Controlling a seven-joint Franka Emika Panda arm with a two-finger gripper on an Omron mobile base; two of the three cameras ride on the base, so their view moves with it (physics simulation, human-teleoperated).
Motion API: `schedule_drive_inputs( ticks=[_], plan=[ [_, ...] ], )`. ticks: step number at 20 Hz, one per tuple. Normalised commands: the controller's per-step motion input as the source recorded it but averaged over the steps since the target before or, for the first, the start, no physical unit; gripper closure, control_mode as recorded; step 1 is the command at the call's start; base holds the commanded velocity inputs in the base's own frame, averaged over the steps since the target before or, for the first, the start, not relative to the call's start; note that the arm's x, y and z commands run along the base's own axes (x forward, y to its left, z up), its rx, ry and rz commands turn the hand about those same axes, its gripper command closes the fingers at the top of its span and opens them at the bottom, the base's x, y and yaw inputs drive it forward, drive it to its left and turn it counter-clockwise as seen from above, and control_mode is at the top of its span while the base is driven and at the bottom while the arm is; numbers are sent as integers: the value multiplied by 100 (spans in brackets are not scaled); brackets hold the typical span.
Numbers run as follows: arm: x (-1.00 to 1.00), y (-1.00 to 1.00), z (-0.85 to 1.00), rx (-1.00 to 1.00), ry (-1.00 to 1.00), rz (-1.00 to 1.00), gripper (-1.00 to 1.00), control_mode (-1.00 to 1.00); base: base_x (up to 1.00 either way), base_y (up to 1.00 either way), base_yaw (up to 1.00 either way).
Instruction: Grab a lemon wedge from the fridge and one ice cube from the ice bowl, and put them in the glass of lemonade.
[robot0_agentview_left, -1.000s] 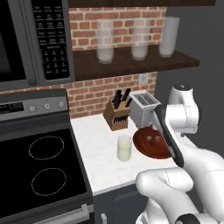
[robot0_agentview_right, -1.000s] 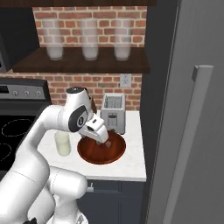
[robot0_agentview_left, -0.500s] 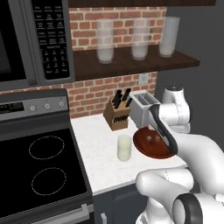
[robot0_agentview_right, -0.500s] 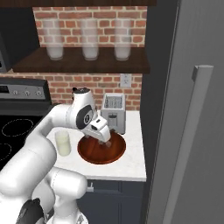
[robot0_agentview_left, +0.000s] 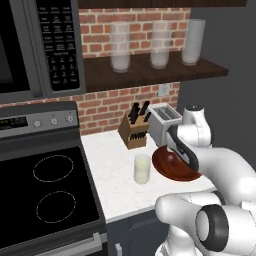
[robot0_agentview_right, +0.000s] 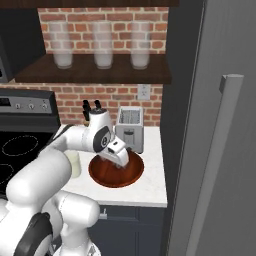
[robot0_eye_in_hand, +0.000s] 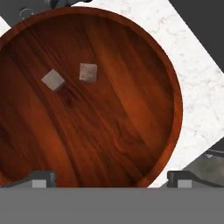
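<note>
We found the gripper (robot0_eye_in_hand: 109, 177) poised over the ice bowl (robot0_agentview_right: 100, 176), jaws spread wide and holding nothing; in the right base view it hung just above the bowl's far half. The bowl sat on the white counter (robot0_agentview_left: 112, 175), in front of the toaster (robot0_agentview_right: 130, 129) and just right of the glass of lemonade (robot0_agentview_left: 142, 168). In the hand view we noted two ice cubes on the bowl floor, one pale grey (robot0_eye_in_hand: 53, 80) and one slightly pinkish (robot0_eye_in_hand: 88, 72), lying near each other but apart, and both well off from the point between the fingertips. In our judgement the step in hand was picking one cube, and doing it well called for shifting the hand until a single cube sat squarely between the fingers, with the jaws turned so the neighbour stayed outside them, then descending straight without striking the wood. The cubes looked small, hard-edged and likely slippery, so a centred, firm close seemed advisable. The fridge (robot0_agentview_right: 220, 125) stood closed at the right, its bar handle (robot0_agentview_right: 212, 150) in plain sight; we could not see the lemon wedge.
</note>
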Motion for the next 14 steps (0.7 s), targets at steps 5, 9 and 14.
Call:
schedule_drive_inputs(
  ticks=[5, 9, 14],
  plan=[
    [16, -11, -12, 0, 0, 0, -100, -100, 0, 0, 0],
    [12, -6, -9, 0, 0, -1, -100, -100, 0, 0, 0],
    [13, 0, -14, 0, 0, -3, -100, -100, 0, 0, 0]
  ],
)
